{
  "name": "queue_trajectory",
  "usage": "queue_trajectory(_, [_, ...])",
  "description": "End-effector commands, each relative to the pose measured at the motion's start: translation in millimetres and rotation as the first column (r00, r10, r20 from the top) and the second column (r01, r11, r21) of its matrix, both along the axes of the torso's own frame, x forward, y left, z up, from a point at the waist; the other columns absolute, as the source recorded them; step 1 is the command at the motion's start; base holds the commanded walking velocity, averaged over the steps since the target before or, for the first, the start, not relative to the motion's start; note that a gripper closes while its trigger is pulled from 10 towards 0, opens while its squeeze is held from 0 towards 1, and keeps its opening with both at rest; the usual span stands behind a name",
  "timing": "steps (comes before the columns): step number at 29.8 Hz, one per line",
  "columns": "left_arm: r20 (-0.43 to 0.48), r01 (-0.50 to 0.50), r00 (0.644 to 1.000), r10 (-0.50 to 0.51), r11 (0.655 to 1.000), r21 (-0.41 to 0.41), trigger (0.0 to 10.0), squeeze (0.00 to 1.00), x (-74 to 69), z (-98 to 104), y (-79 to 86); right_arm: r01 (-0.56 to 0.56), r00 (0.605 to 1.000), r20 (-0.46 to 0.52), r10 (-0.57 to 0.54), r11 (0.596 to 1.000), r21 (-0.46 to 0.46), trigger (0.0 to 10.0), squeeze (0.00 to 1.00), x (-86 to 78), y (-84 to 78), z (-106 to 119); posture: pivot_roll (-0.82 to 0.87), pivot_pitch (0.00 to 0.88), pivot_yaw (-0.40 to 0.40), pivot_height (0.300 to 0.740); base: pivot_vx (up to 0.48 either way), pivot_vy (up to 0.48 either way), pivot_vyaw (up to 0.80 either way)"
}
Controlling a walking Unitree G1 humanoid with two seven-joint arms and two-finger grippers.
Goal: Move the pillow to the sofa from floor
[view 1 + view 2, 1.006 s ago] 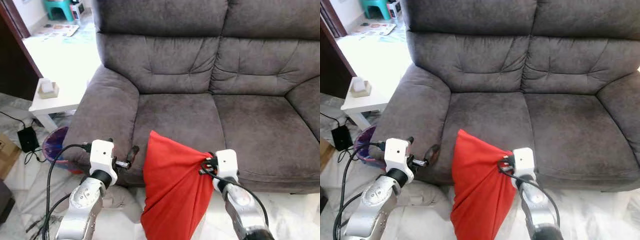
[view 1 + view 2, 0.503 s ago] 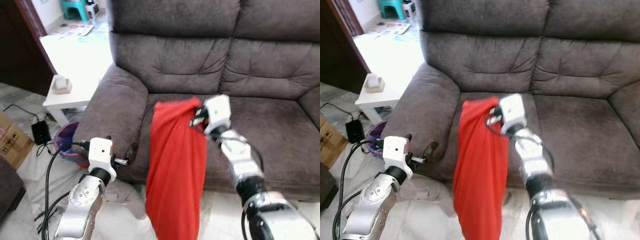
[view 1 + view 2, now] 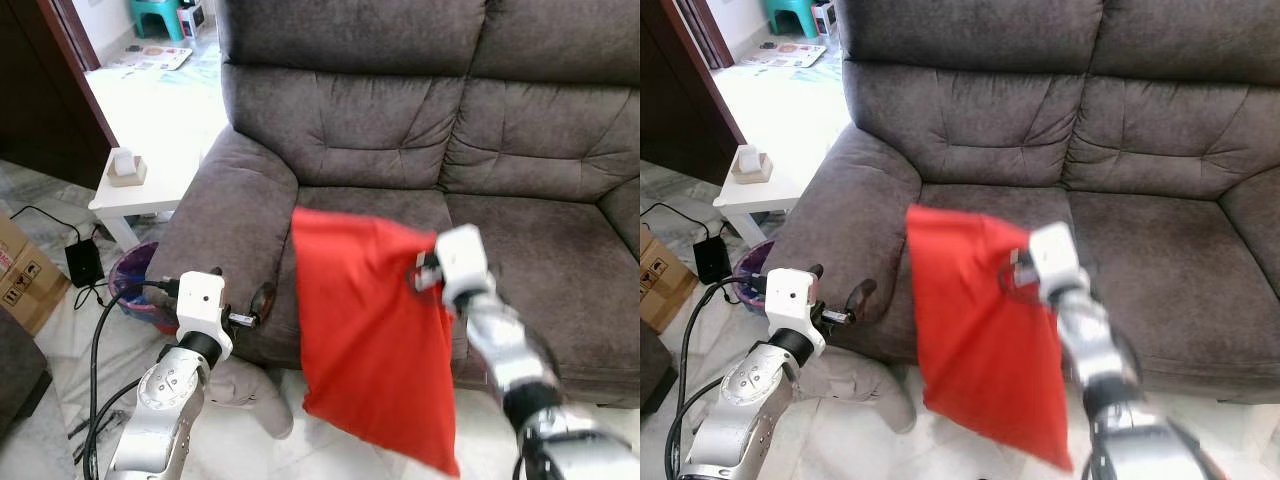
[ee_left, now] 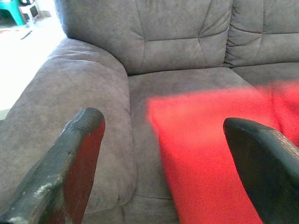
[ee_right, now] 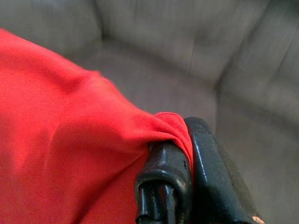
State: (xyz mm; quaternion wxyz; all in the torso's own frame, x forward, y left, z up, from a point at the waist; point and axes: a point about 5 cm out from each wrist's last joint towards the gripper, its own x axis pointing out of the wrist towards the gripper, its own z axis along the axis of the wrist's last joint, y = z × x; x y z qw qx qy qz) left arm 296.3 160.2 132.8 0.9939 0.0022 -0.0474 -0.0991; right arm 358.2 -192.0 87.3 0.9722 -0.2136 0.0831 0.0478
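Right gripper: black two-fingered claw (image 5: 180, 182) pinched tight on a bunched corner of the soft red fabric pillow (image 3: 372, 330), held up in front of the sofa's near edge.
Left gripper: black fingers (image 3: 262, 300) spread apart with nothing between them, low by the left armrest; the wrist view looks past them at the seat.
Pillow: hangs limp from the right claw, clear of the floor, its top level with the seat front and its lower corner dangling toward the white tiles.
Sofa: wide grey-brown suede two-seater (image 3: 420, 150), both seat cushions bare.
Left side: small white side table (image 3: 140, 195) with a little box on it, and a purple bin (image 3: 130, 285) near the armrest.
Step in hand: carrying, judging by the lifted pillow not yet over the cushion.
Next move: likely draw back and lower the pillow in front of the sofa, still gripped, toward the left gripper.
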Motion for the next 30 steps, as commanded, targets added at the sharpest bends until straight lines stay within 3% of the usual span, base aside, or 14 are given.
queue_trajectory(1, [0.001,0.025,1.0,-0.025,1.0,-0.007,10.0,0.0,-1.8,1,-0.4,-0.002,0.999,0.04,0.0,0.999,0.054,10.0,0.0,1.6,7.2,4,0.08,0.155,0.023,0.74,0.0,0.0,0.0])
queue_trajectory(6, [-0.02,0.105,0.994,-0.105,0.994,-0.014,10.0,0.0,-4.8,0,-6.2,-0.034,0.999,0.014,0.032,0.987,0.156,10.0,0.0,-5.4,15.1,-6,0.08,0.157,0.023,0.74,0.0,0.0,0.0])
queue_trajectory(8, [-0.102,0.279,0.956,-0.274,0.959,0.042,10.0,0.0,-13.5,-9,-11.4,-0.196,0.98,0.002,0.198,0.968,0.154,10.0,0.0,-13.6,28.8,-11,0.08,0.158,0.024,0.74,0.0,0.0,0.0])
queue_trajectory(11, [-0.256,0.513,0.844,-0.472,0.849,0.126,10.0,0.0,-29.6,-24,-8.7,-0.367,0.927,-0.022,0.374,0.918,0.149,10.0,0.0,-25.7,35.7,-15,0.08,0.159,0.027,0.74,0.0,0.0,0.0])
queue_trajectory(12, [-0.256,0.513,0.844,-0.472,0.849,0.126,10.0,0.0,-29.6,-24,-8.7,-0.367,0.927,-0.022,0.374,0.918,0.149,10.0,0.0,-25.7,35.7,-15,0.08,0.159,0.027,0.74,0.0,0.0,0.0])
queue_trajectory(14, [-0.327,0.593,0.785,-0.527,0.791,0.15,10.0,0.0,-34.5,-31,-3.1,-0.423,0.902,-0.021,0.43,0.895,0.144,10.0,0.0,-30.5,36.8,-13,0.07,0.161,0.028,0.74,0.0,0.0,0.0])
queue_trajectory(17, [-0.45,0.715,0.663,-0.599,0.685,0.142,10.0,0.0,-42.2,-42,7.1,-0.547,0.834,0.006,0.552,0.826,0.138,10.0,0.0,-39.7,45.6,-3,0.06,0.162,0.029,0.74,0.0,0.0,0.0])
queue_trajectory(18, [-0.45,0.715,0.663,-0.599,0.685,0.142,10.0,0.0,-42.2,-42,7.1,-0.547,0.834,0.006,0.552,0.826,0.138,10.0,0.0,-39.7,45.6,-3,0.06,0.162,0.029,0.74,0.0,0.0,0.0])
queue_trajectory(20, [-0.482,0.748,0.633,-0.606,0.639,0.179,10.0,0.0,-39.2,-45,9.3,-0.612,0.788,0.028,0.615,0.777,0.15,10.0,0.0,-44.2,53.4,6,0.05,0.165,0.029,0.74,0.0,0.0,0.0])
queue_trajectory(21, [-0.489,0.751,0.632,-0.601,0.631,0.195,10.0,0.55,-37.8,-45,9.7,-0.622,0.78,0.031,0.626,0.768,0.153,10.0,0.0,-44.9,55.0,8,0.05,0.164,0.029,0.74,0.0,0.0,0.0])
queue_trajectory(22, [-0.514,0.755,0.633,-0.579,0.607,0.247,10.0,0.55,-33.9,-49,10.8,-0.634,0.768,0.017,0.64,0.756,0.16,10.0,0.0,-46.1,57.9,9,0.05,0.163,0.03,0.74,0.0,0.0,0.0])
queue_trajectory(23, [-0.53,0.752,0.64,-0.556,0.594,0.285,10.0,1.0,-31.3,-52,12.4,-0.657,0.748,0.015,0.664,0.737,0.158,10.0,0.0,-47.9,60.7,10,0.05,0.164,0.029,0.74,0.0,0.0,0.0])
queue_trajectory(25, [-0.535,0.739,0.661,-0.526,0.58,0.343,10.0,1.0,-25.1,-57,13.9,-0.726,0.68,0.024,0.733,0.668,0.165,10.0,0.0,-55.1,68.0,16,0.05,0.164,0.023,0.74,0.0,0.0,0.0])
queue_trajectory(30, [-0.519,0.742,0.662,-0.54,0.572,0.351,10.0,1.0,-22.9,-59,10.0,-0.761,0.638,0.024,0.769,0.626,0.172,10.0,0.0,-62.1,69.8,22,0.05,0.165,0.019,0.74,0.0,0.0,0.0])
